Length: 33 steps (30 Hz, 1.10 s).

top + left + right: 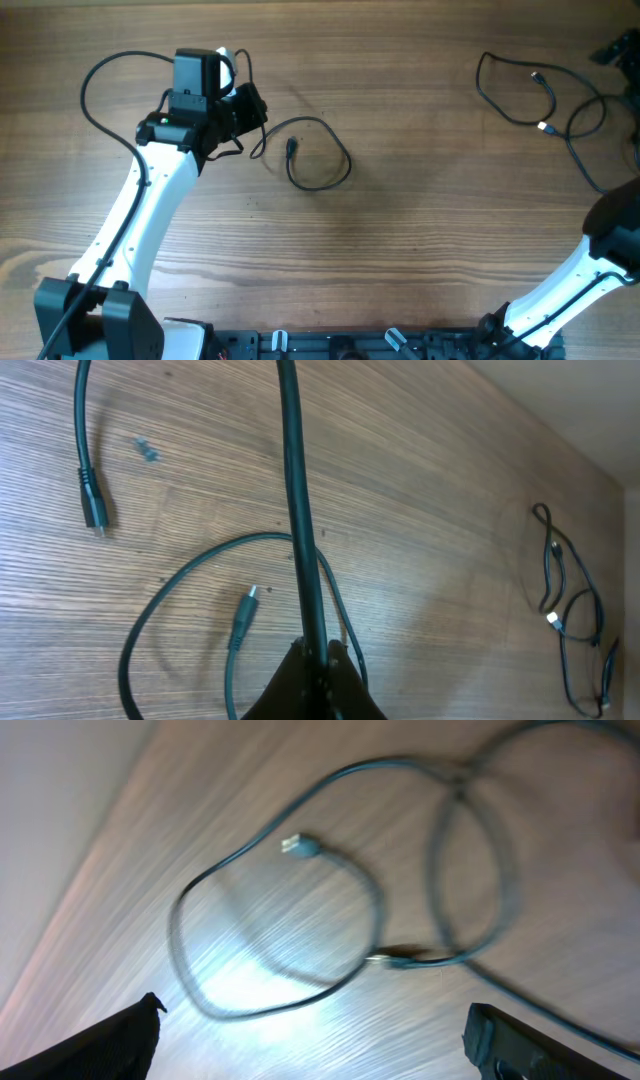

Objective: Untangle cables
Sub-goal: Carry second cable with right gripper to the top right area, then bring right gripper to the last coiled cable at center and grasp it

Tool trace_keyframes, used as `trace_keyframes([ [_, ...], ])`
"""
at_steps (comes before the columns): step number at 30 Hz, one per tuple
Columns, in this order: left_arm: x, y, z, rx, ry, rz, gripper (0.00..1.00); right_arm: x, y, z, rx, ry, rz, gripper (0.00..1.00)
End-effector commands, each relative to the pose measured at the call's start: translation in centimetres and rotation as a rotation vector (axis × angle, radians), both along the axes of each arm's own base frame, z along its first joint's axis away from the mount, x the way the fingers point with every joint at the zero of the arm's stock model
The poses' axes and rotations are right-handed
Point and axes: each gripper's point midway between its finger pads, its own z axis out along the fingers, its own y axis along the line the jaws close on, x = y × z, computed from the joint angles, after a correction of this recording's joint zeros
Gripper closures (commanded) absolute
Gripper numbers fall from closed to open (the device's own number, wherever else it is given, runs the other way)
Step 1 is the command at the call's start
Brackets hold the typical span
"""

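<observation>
Overhead: left cable and right cable well apart.
Left gripper: pinching left cable.
Right gripper: jaws wide, empty.

Reads as a robotics lab bench: plain wood-grain tabletop under my two white arms, black mounting rail at their bases, loose cables in front of them.

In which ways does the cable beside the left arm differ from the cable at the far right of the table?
The left cable is gripped by the shut left pincer; the right cable lies free below the open right pincer. The left cable forms one loose loop; the right cable forms several crossing loops. Both are thin and dark.
</observation>
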Motion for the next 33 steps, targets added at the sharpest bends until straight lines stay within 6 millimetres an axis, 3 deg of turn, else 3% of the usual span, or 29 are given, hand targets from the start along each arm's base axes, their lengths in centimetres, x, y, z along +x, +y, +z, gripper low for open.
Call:
trace_keyframes([
  [1,0.0,-2.9,-0.1,-0.008,-0.023,-0.063,0.92,1.2,9.4,6.3,0.082,-0.245,0.406,0.00],
  [5,-0.7,-7.5,-0.8,-0.090,-0.013,-0.202,0.87,1.5,16.4,7.6,0.094,-0.257,0.563,0.00],
  [7,-2.7,-9.0,-2.9,-0.085,0.088,-0.249,0.80,1.7,19.6,7.5,0.098,-0.250,0.628,0.00],
  [8,-3.6,-9.1,-3.8,-0.072,0.135,-0.258,0.72,1.8,20.4,7.4,0.094,-0.246,0.644,0.00],
  [9,-4.7,-9.2,-4.8,-0.058,0.191,-0.266,0.58,1.8,21.3,7.3,0.087,-0.240,0.662,0.00],
  [11,-6.4,-8.8,-6.0,-0.035,0.280,-0.268,0.12,1.7,22.7,7.0,0.076,-0.221,0.690,0.00],
  [12,-6.6,-8.7,-6.2,-0.030,0.293,-0.265,0.00,1.6,23.2,6.9,0.072,-0.211,0.699,0.00],
  [15,-6.2,-8.2,-5.5,-0.037,0.273,-0.249,0.00,1.0,25.2,6.5,0.083,-0.181,0.739,0.01],
  [17,-4.8,-7.2,-3.5,-0.053,0.219,-0.218,0.00,0.4,26.4,5.8,0.065,-0.134,0.762,0.00],
  [20,-2.2,-3.1,1.1,-0.102,0.110,-0.083,0.00,-1.2,27.9,4.3,0.004,-0.014,0.777,0.00],
  [22,-1.2,0.6,2.7,-0.150,0.094,0.056,0.00,-2.2,28.9,3.6,-0.025,0.046,0.791,0.00],
  [25,-0.9,5.7,2.6,-0.166,0.119,0.204,0.00,-3.9,30.7,2.1,-0.004,0.154,0.764,0.00],
  [27,-0.8,7.5,2.2,-0.167,0.134,0.252,0.00,-5.2,32.2,0.5,0.016,0.217,0.789,0.00],
  [33,-0.6,9.5,1.9,-0.137,0.129,0.311,0.00,-9.5,38.0,-5.4,0.044,0.375,0.862,0.00],
])
